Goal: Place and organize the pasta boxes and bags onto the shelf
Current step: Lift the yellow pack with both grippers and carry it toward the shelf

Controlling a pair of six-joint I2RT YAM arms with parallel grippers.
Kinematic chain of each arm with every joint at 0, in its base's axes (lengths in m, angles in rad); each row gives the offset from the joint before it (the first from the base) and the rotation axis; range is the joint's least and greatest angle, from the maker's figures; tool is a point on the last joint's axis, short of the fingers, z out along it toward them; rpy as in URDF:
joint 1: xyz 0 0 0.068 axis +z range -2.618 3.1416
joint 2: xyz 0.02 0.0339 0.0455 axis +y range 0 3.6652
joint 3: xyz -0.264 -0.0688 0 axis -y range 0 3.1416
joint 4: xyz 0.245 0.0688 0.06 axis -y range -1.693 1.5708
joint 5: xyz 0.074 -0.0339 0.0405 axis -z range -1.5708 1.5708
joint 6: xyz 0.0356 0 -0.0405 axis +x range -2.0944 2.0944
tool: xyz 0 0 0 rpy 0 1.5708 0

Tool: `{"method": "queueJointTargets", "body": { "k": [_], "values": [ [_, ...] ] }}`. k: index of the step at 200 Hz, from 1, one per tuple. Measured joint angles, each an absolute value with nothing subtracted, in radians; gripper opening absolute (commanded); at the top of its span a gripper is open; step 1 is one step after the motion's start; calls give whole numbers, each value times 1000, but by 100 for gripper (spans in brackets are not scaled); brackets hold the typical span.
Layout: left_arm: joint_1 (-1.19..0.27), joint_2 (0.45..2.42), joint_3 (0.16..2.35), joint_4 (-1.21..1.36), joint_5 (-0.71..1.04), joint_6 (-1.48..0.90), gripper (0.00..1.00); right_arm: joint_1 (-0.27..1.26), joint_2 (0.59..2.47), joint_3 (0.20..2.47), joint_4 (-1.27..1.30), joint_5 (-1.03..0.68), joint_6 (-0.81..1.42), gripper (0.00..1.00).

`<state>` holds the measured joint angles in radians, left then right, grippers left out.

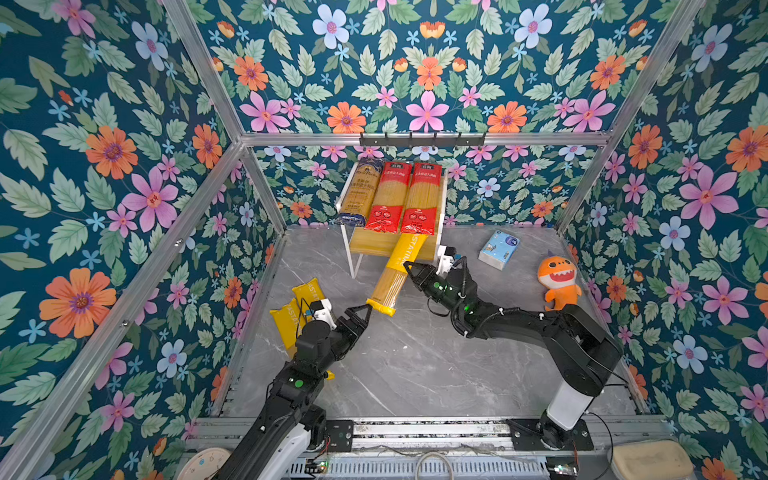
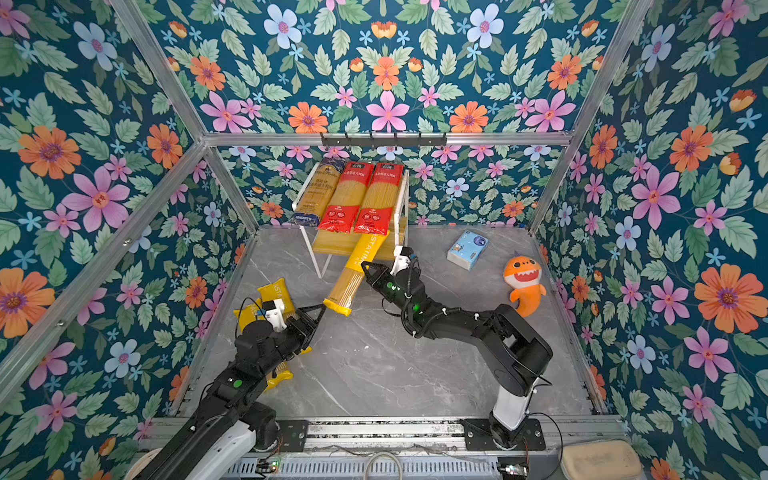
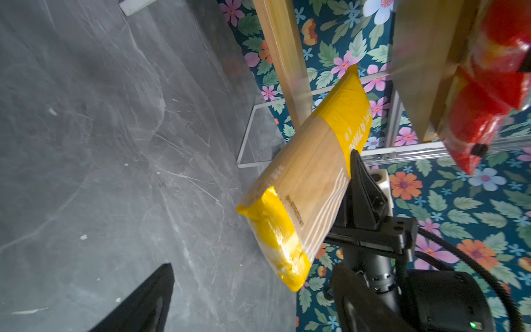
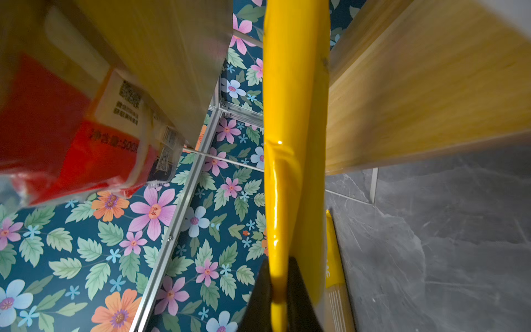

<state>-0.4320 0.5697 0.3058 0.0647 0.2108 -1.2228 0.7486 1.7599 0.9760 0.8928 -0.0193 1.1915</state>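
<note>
Floral wallpaper closes in a grey marbled tabletop (image 1: pixel 415 365), and the shelf (image 1: pixel 365 245) stands at its back edge, against the rear wall. On the shelf's upper board three packs lie side by side, lengthwise down the slope: navy pack (image 1: pixel 360 191) on the left, then two red packs (image 1: pixel 388 195) (image 1: pixel 422 195).

A yellow pack (image 1: pixel 395 274) slants from the shelf's lower board out toward the front. Its far end is tucked under the red packs' lower ends, over that board, and its near end is off the shelf. The right gripper (image 1: pixel 409 268), just in front of the shelf, pinches this pack at its right edge. In the right wrist view its black fingers (image 4: pixel 298 287) press together on the yellow film.

The left gripper (image 1: pixel 362 318), further out from the shelf, has its jaws spread at the pack's near end. In the left wrist view one finger (image 3: pixel 149 301) stands clear of the pack. Whether the other tip touches it cannot be told.

Two spare yellow packs (image 1: pixel 307 293) (image 1: pixel 286 320) lie well in front of the shelf to its left, partly under the left arm. Right of the shelf lie a tissue pack (image 1: pixel 498 249) and, further right, an orange toy (image 1: pixel 559 282).
</note>
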Motion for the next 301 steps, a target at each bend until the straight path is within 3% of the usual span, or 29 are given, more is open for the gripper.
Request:
{"method": "queueJointTargets", "body": {
  "k": [61,99,158,207,221,262,301],
  "values": [
    [-467,872,283,501,132,-1333,76,762,1781,1039,882,7,1238,0],
    [-491,1007,307,712,103,-1342,52,762,1803,1052,880,13,1278,0],
    [-497,1007,263,815,31,-1361,24,749,1850,1067,882,-12,1336,0],
    [-498,1037,247,845,-4,-1361,5,731,1892,1069,883,-50,1362,9],
    [-499,1049,247,852,-12,-1361,0,725,1897,1066,883,-60,1361,17],
    [-498,1095,255,883,-91,-1354,0,714,1895,1038,935,-72,1356,43],
    [-497,1128,292,888,-155,-1332,0,712,1868,947,974,-72,1364,47]
  ]
}}
